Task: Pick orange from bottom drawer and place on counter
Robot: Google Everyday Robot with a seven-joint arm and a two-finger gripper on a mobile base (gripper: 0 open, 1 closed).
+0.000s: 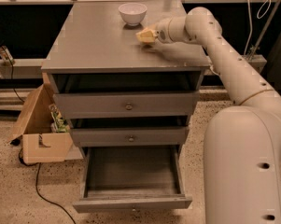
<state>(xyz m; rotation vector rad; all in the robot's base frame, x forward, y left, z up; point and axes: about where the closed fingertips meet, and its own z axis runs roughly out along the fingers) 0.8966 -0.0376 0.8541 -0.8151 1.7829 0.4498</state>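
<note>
The orange is not showing as a thing of its own in the camera view; it may be sitting inside the pincer (146, 34), but that cannot be told, and so neither its facing nor any long axis is showing. The pincer is hovering low over the right rear part of the desk (98, 41), pointing left, just beside the white bowl (132, 13) and a little in front of it. Whether the pincer is clenched or released cannot be told. The white arm (224, 55) is reaching in from the right, over the desk's right edge.

The desk is lying flat, grey and matte, giving off a slight sheen. Under it the top drawer (126, 105) and the middle drawer (129, 136) are standing slightly ajar, each carrying a small round knob. The bottom drawer (130, 171) is standing pulled well out, showing its dark floor.

To the left, an open cardboard box (39, 134) is leaning against the cabinet, and a dark cable (42, 190) is trailing across the speckled floor (18, 204). A pale rail (37, 0) is running behind the desk.
</note>
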